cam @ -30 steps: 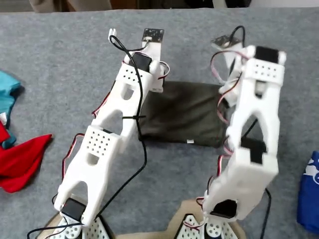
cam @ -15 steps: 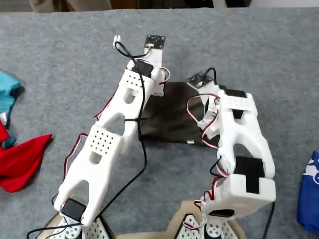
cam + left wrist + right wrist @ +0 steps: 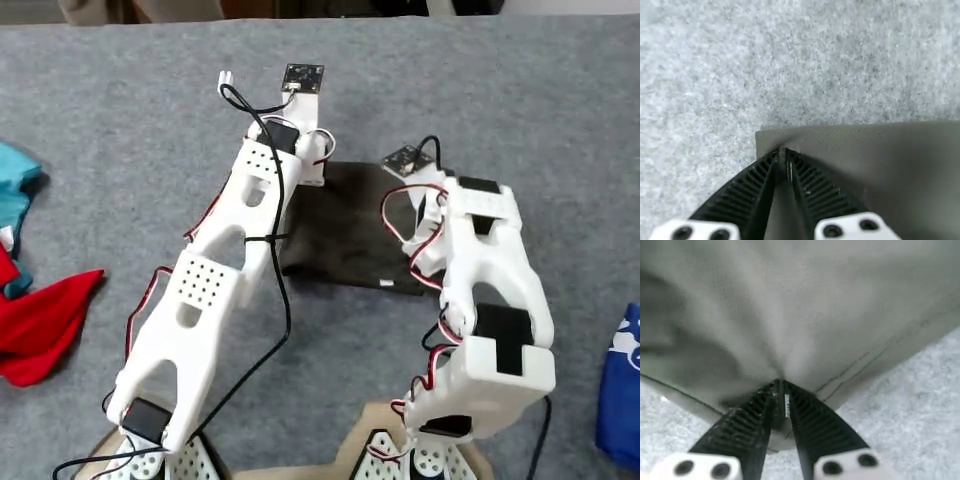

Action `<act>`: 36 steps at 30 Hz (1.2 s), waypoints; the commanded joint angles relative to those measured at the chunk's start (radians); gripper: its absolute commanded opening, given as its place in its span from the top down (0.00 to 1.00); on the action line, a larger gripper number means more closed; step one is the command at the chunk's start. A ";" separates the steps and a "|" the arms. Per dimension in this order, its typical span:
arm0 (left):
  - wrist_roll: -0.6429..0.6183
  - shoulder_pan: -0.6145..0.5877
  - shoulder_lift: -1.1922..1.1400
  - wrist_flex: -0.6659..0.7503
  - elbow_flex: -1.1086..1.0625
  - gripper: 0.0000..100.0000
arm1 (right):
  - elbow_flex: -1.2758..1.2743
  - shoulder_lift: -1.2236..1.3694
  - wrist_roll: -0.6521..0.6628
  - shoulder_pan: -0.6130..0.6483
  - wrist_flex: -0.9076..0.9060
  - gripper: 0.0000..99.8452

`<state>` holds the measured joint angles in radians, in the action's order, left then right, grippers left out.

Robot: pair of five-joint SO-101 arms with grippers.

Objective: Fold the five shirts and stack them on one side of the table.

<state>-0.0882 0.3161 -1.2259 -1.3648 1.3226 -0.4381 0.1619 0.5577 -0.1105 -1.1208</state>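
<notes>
Pinching a dark folded shirt [image 3: 350, 228] in the middle of the tabletop [image 3: 120, 120], the left end effector [image 3: 785, 154] clamps 1 corner, the right end effector [image 3: 780, 389] its bunched cloth.

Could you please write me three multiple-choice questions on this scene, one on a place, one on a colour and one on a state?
1. Where does the crumpled red cloth shirt lie on the grey felt table?
A. near the table's left edge
B. under the right arm
C. on top of another shirt

2. What colour is the flat folded shirt at the table's middle?
A. blue
B. dark olive-grey
C. white

3. How is the left tool?
A. wide open
B. shut on air
C. shut on the folded shirt's corner

Answers: 1 A, the high view shows it by the left edge. 2 B, it looks dark olive-grey against the felt. 3 C, the left wrist view shows the jaws closed on that corner.
</notes>
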 commanded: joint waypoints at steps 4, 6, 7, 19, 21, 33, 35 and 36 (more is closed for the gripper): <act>0.009 0.009 0.012 -0.273 0.319 0.98 | 0.130 -0.183 -0.029 -0.002 -0.133 0.99; 0.023 0.023 0.015 -0.333 0.353 0.98 | 0.127 -0.298 -0.060 0.010 -0.158 0.99; 0.046 0.032 0.030 -0.359 0.344 0.98 | 0.127 -0.349 -0.078 0.022 -0.180 0.99; 0.068 0.021 0.292 -0.399 0.114 0.98 | -0.197 -0.699 0.098 0.174 -0.249 0.99; 0.068 0.018 0.371 -0.399 -0.006 0.98 | -0.283 -0.740 0.224 0.165 -0.180 0.96; 0.074 -0.048 1.063 -0.394 -0.787 0.98 | -0.515 -0.851 0.770 0.134 0.046 0.73; 0.075 -0.069 1.161 -0.394 -0.868 0.98 | -0.565 -0.849 0.804 0.136 0.112 0.73; 0.075 -0.080 1.207 -0.394 -0.904 0.98 | -0.591 -0.849 0.819 0.136 0.143 0.73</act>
<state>-0.0176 0.2670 -0.2025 -1.7515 0.5171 -0.9828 -0.6575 1.3265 0.0384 -1.0625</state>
